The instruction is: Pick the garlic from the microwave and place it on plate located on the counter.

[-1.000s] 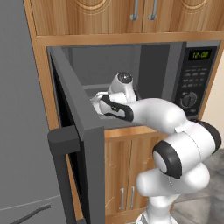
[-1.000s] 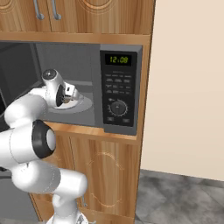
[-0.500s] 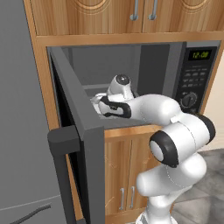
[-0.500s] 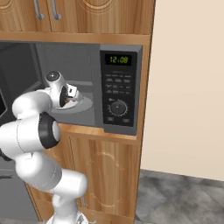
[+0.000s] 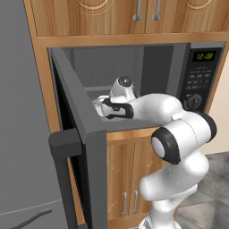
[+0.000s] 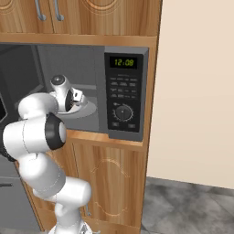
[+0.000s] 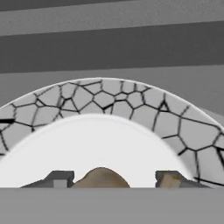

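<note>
The microwave (image 5: 199,76) (image 6: 122,91) stands with its door (image 5: 82,134) swung wide open to the left. My arm reaches into its cavity, and my gripper (image 5: 101,110) (image 6: 77,98) hangs low over a white dish with a cracked grey rim (image 7: 131,105) (image 6: 87,109). In the hand view the olive-tan garlic (image 7: 100,178) lies on that dish between my gripper's (image 7: 113,179) fingertips. The left tip is at its side and a gap shows on the right, so the jaws are open around it. The plate on the counter is out of view.
The open door's thick bar handle (image 5: 67,170) juts toward the base on the left. A tall grey fridge (image 5: 22,112) stands further left. Wooden cabinets (image 6: 59,13) sit above and below the microwave. A beige wall (image 6: 196,91) is on the right.
The hand has pushed a little deeper and lower into the cavity. The arm's elbow has swung closer to the microwave front.
</note>
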Tool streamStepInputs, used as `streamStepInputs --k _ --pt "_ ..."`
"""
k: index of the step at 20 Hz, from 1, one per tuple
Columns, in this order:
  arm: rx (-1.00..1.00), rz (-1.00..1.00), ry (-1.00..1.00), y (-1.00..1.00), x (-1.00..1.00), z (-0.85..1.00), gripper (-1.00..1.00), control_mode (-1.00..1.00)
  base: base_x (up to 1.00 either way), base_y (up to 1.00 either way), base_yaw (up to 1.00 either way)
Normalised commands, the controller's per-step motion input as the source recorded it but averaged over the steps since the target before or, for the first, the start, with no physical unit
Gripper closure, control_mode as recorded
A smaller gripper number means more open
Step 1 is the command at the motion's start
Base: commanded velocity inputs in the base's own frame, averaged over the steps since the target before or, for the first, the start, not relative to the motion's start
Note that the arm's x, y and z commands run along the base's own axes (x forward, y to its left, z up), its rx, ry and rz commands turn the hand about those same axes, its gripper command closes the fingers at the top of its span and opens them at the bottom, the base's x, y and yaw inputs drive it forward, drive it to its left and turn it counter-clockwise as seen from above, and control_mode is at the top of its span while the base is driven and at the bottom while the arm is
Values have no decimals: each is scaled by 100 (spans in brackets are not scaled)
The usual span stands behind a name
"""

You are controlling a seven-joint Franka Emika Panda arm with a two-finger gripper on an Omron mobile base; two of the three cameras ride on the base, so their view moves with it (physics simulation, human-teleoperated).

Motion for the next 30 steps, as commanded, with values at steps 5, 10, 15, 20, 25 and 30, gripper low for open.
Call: streamStepInputs --k 5,10,15,20,25,30 --pt "0 0 -5 0 -10 0 100 -100 0 0 0" --pt "0 0 -12 -16 -87 37 100 -100 0 0 0" --pt "0 0 -12 -21 -100 70 100 -100 0 0 0" --pt "0 0 -2 -1 -92 94 100 -100 0 0 0" --pt "0 0 1 -28 -100 61 100 -100 0 0 0" --pt "-2 0 4 -60 -100 45 100 -100 0 0 0"
